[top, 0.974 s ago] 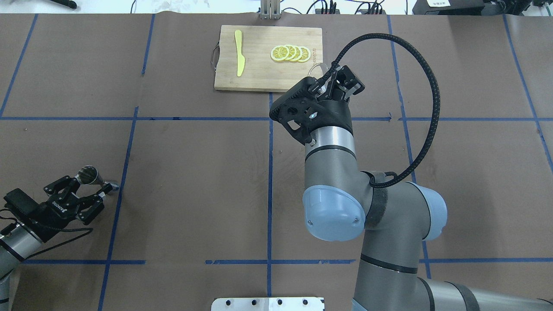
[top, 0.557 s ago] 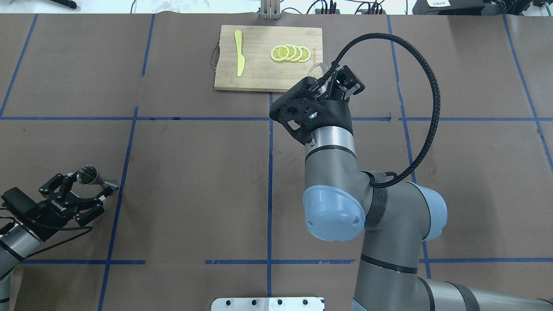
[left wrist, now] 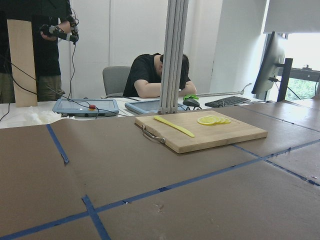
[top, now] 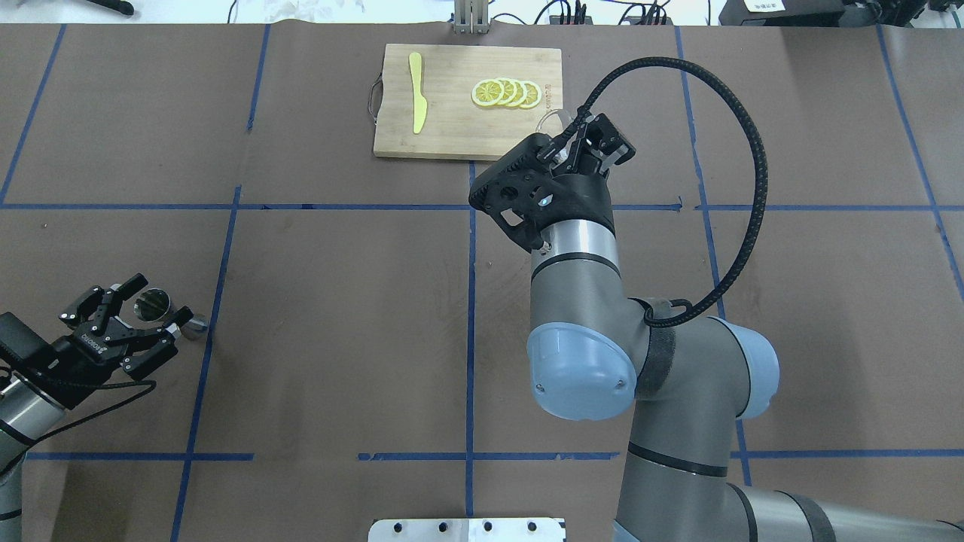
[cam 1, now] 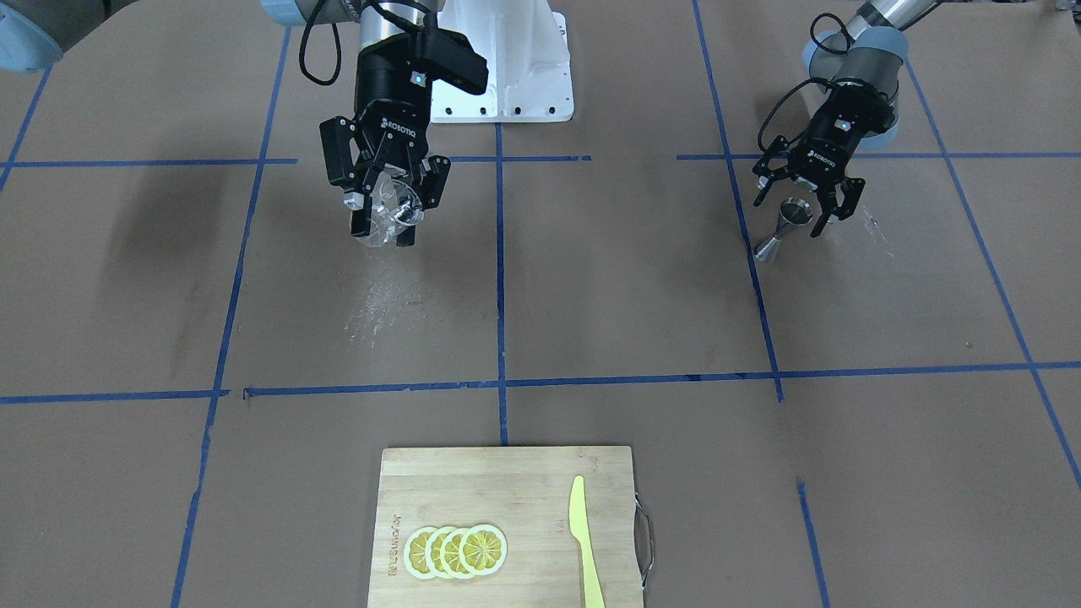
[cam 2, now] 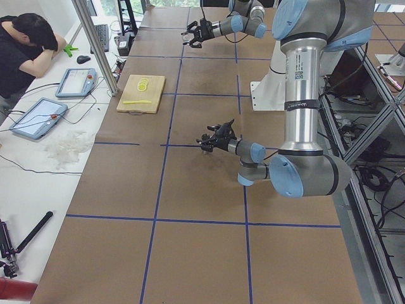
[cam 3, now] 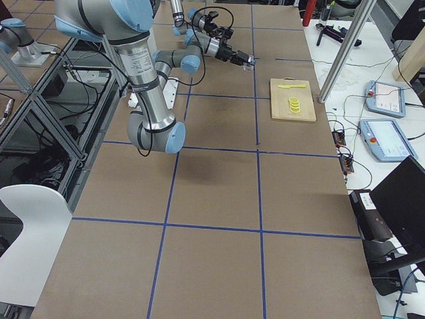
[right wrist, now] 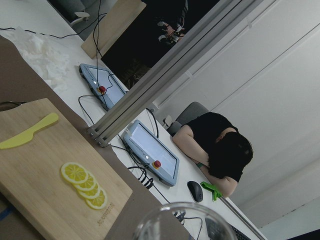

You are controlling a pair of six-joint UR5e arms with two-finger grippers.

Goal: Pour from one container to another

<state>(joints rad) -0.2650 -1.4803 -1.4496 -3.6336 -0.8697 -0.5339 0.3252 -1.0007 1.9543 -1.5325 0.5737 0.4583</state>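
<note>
As we log them: clear cup (cam 1: pixel 390 209) and steel jigger (cam 1: pixel 773 241), well apart from the cutting board (cam 1: pixel 507 507).
Cup tilted aloft in the right gripper's (cam 1: pixel 384 230) clamp; jigger standing between the left gripper's (top: pixel 160 298) wide-spread jaws.

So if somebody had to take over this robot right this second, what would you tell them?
Right pincer: shut on the clear cup, held tilted above the table. I cannot tell whether anything is in it.
Left pincer: open, with a finger on either side of the steel jigger. The jigger stands on the table and is not gripped.
Cup and jigger are far apart, on opposite halves of the table.
Done: the cup is picked up.
Left: probably back the left pincer away from the jigger it has just let go, and leave it standing on the table.
</note>
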